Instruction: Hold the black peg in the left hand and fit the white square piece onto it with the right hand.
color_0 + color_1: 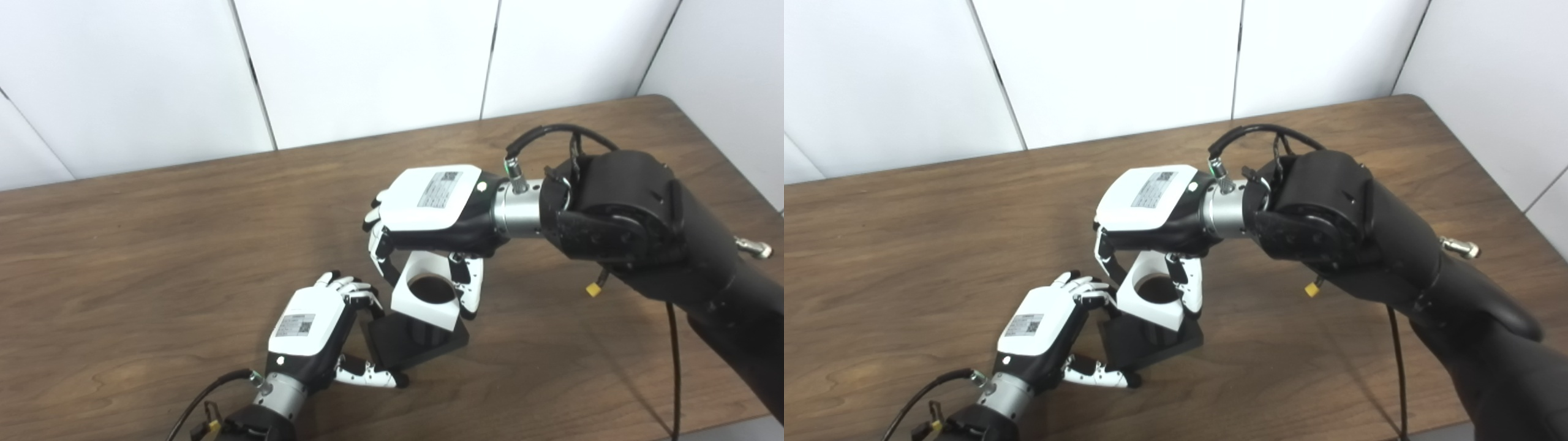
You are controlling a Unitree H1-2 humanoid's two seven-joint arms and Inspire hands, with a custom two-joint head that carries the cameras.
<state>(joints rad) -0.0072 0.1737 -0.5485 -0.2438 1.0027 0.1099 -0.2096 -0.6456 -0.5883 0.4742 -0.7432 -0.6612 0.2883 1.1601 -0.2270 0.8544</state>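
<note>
You see the white square piece (427, 296) tilted over the black peg's flat base (411, 343) on the brown table (153, 245), its round hole dark inside. Your right hand (429, 211) grasps it from above; your left hand (318, 327) clasps the base's edge.

Matt wood-grain table (153, 257)

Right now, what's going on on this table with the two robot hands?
The left hand steadies the black peg's base on the table. The right hand holds the white square piece from above, tilted, over the base. The peg itself shows below the piece, so the piece isn't seated.
</note>
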